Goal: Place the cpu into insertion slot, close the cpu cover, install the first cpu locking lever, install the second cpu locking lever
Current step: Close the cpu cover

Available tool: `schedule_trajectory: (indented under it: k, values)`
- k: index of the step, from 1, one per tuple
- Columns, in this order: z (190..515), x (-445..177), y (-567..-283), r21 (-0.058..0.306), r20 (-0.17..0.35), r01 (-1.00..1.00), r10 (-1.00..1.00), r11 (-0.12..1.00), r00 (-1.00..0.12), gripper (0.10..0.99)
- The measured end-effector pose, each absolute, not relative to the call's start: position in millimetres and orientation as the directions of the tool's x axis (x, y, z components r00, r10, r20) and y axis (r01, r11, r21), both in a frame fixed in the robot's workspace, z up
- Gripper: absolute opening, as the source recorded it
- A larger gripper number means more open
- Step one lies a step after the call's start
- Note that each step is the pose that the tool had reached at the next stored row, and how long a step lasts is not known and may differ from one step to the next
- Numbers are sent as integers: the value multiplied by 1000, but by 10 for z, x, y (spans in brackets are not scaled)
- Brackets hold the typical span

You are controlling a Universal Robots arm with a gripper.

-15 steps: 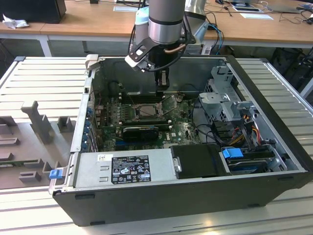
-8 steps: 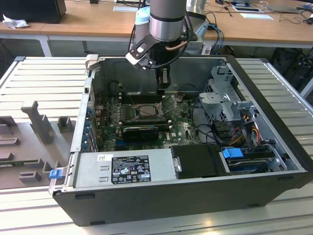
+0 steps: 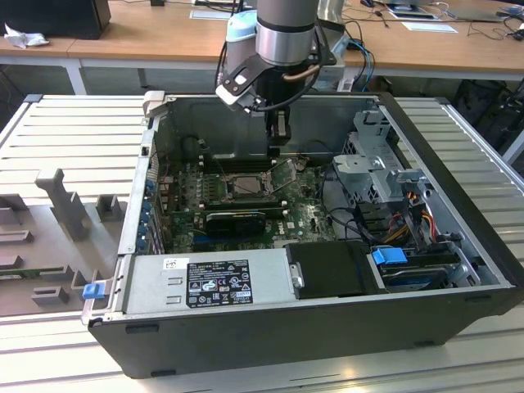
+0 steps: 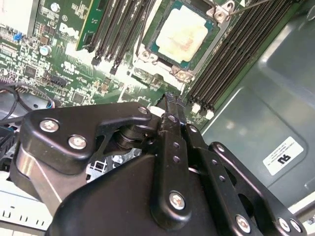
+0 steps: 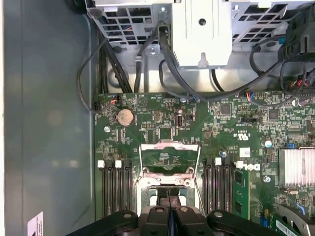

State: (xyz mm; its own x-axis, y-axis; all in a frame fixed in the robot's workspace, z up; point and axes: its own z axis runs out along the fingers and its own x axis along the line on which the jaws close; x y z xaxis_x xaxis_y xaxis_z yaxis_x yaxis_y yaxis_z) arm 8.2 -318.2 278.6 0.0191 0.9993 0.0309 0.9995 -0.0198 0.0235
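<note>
The cpu [image 4: 183,33], a pale square chip with a smeared top, lies flat in the insertion slot [image 4: 147,55], whose silver rim is ringed by green board. In the exterior view the slot [image 3: 238,186] sits mid-board, and the cpu cover [image 3: 284,170] stands tilted up at the side toward that view's right. The first wrist view shows the cover [image 5: 170,156] as a raised silver frame. My gripper [image 3: 277,150] hangs just above the cover's edge. Its black fingers are pressed together with nothing between them in both wrist views [image 4: 170,97] [image 5: 169,199].
Black memory slots [image 4: 231,59] flank the socket on both sides. A metal drive cage [image 3: 372,168] with cables [image 3: 409,217] fills the exterior view's right of the case. The power supply [image 3: 209,278] runs along the near wall. Grey case walls [image 5: 47,123] enclose the board.
</note>
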Motion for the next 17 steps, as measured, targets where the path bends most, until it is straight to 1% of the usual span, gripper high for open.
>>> schedule_trajectory:
  k: [17]
  values:
    - [2787, 309, -3181, 23, 31, 1000, 999, -19, 18, 106]
